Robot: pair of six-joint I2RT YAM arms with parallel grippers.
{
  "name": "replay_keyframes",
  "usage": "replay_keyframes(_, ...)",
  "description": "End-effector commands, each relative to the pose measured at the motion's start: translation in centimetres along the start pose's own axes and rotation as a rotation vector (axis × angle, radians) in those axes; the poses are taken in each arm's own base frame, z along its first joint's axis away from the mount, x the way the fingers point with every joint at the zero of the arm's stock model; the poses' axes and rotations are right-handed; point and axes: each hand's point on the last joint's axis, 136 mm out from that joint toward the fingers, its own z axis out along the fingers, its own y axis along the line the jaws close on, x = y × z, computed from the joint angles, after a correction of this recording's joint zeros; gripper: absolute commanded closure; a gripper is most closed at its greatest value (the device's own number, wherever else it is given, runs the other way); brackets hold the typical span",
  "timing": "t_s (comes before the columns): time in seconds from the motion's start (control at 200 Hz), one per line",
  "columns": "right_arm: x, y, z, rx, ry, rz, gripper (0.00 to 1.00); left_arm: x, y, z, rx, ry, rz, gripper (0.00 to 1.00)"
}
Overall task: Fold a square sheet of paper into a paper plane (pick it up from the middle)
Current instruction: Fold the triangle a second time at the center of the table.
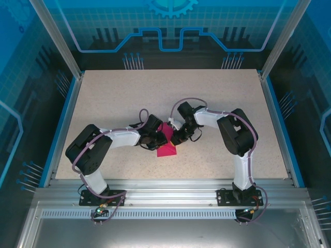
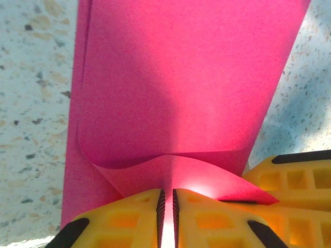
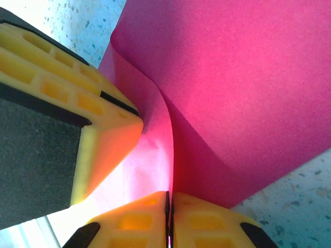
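Note:
The square sheet of paper [image 1: 166, 149] is magenta-pink and lies bent over itself between both grippers, on the table's middle. My left gripper [image 1: 158, 138] is closing on the sheet's near edge, and a curled fold of the paper [image 2: 181, 77] rises in front of the left gripper [image 2: 167, 206]. My right gripper [image 1: 177, 135] is shut on an upright ridge of the paper [image 3: 238, 77], which runs out from between the fingertips of the right gripper [image 3: 168, 217]. The two grippers sit almost touching; a left finger [image 3: 62, 103] crowds the right wrist view. A paper plane is out of view.
The speckled beige table [image 1: 129, 93] lies under the sheet, bounded by blue side rails [image 1: 62, 124] and a metal frame at the near edge [image 1: 165, 191]. Both arms bend inward from their bases at the bottom.

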Motion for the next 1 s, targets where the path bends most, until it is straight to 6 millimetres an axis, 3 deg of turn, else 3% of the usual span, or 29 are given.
replay_keyframes(0.0,-0.7,-0.8,-0.3,0.001,-0.017,0.028,0.90,0.4,1.7,1.1,-0.056,0.004,-0.017,0.84)
replay_keyframes(0.255,-1.0,-0.5,-1.6,0.037,-0.068,0.046,0.86,0.7,2.5,1.3,-0.079,0.011,-0.024,0.85)
replay_keyframes(0.525,-0.1,0.5,-5.0,0.053,-0.208,0.128,0.78,0.7,2.6,1.5,-0.085,0.015,-0.020,0.85)
replay_keyframes(0.79,1.4,4.4,-3.8,-0.041,-0.213,0.120,0.83,0.6,2.3,1.6,-0.079,0.019,-0.013,0.85)
replay_keyframes(0.995,1.4,5.1,-1.3,-0.062,-0.154,0.122,0.87,0.7,2.3,1.5,-0.079,0.018,-0.008,0.86)
